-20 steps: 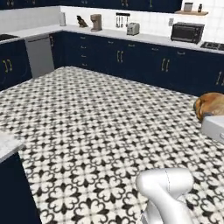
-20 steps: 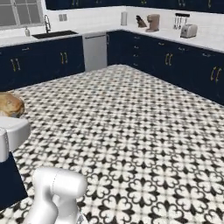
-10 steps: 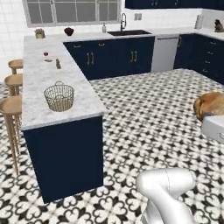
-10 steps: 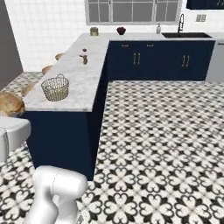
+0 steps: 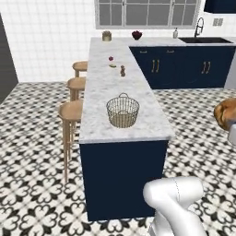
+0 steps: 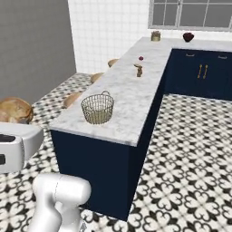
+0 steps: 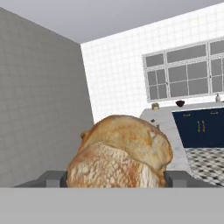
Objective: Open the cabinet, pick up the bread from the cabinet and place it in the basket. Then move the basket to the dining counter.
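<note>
carry step in hand — pincer (image 7: 114, 178) clamped wide on the bread (image 7: 122, 153); next, reach over the counter (image 5: 138, 124) and release into the basket (image 5: 122, 111).

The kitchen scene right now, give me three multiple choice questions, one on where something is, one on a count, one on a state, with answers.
1. Where is the basket?
A. on the dining counter
B. on the floor
C. on a stool

2. How many stools stand beside that counter in the left base view?
A. one
B. three
C. five

3. What is in the pincer?
A. nothing
B. the basket
C. the bread

A, it sits on the marble top. B, three wooden seats line one side. C, the loaf sits between the fingertips.
</note>
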